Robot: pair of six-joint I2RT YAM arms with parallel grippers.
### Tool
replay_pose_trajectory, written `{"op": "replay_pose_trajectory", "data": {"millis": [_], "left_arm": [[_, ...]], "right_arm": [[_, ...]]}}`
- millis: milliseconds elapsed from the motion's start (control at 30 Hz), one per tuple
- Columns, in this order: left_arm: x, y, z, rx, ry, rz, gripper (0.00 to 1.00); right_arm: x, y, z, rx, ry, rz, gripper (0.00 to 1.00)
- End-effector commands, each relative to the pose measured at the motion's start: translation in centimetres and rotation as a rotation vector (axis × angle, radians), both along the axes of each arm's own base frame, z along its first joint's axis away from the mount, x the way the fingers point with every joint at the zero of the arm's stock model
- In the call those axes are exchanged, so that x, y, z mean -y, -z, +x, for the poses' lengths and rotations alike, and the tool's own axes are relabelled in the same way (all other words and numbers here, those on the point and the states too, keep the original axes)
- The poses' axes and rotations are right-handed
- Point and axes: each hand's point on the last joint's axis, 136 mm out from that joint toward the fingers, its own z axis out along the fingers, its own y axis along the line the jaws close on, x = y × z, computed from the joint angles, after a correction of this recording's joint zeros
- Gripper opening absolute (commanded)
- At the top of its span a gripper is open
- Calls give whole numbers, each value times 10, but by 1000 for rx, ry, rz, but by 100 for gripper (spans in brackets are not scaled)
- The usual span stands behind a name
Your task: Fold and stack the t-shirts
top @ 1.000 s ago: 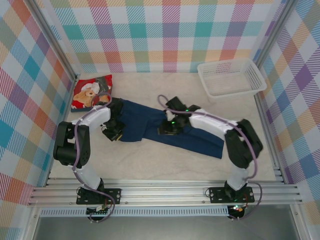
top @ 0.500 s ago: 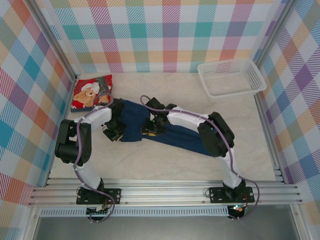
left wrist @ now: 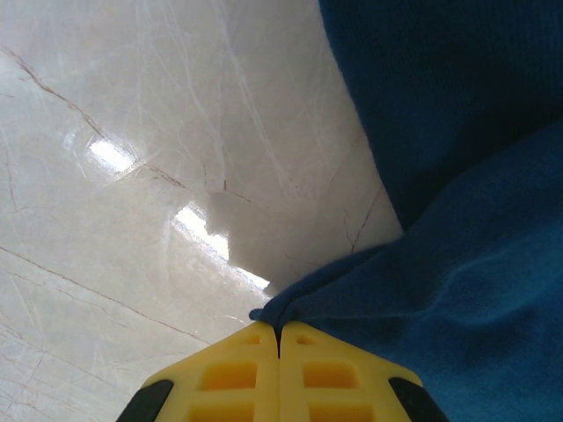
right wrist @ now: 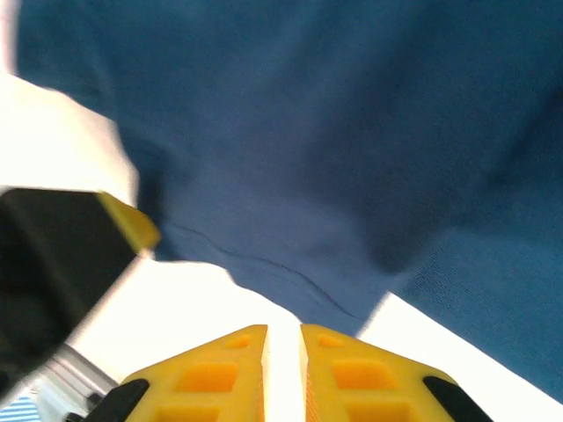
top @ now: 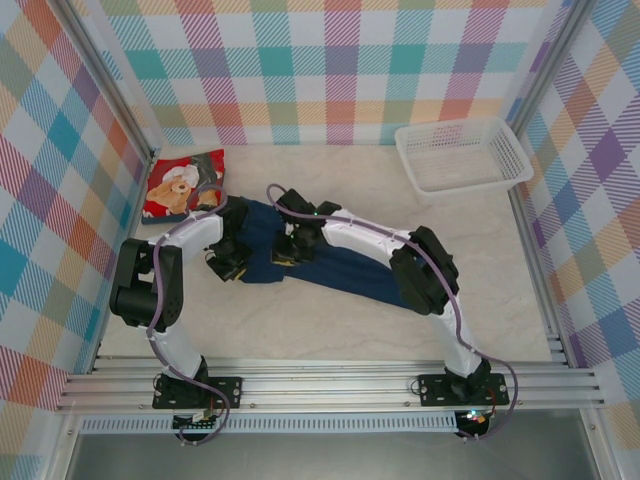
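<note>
The navy t-shirt (top: 345, 272) lies mid-table, long axis far-left to near-right; the left gripper (left wrist: 279, 338) pinches its left-end fold, fingers pressed together; the right gripper (right wrist: 283, 338), just beside, is nearly closed, its hold unclear; the red t-shirt (top: 185, 185) sits far-left.

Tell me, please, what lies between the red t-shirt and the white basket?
Bare tabletop: in the top external view, nothing sits between the red t-shirt and the white basket. The navy t-shirt lies nearer the table's near edge.
</note>
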Motion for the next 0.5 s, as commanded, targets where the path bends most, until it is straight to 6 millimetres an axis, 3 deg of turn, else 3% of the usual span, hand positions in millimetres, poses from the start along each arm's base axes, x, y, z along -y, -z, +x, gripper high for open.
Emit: {"op": "replay_pose_trajectory", "data": {"millis": [0,133,467], "left_arm": [[-3,1,-1,-7,0,-1,0],[-4,-3,0,2,-1,-5,0],[-2,-19,8,41,-27,-32,0]], "right_arm": [[-3,14,8,-25,-3,-33,16],[21,48,16,-99,58,-118,13],[52,89,9,-197,67,-236,14]]}}
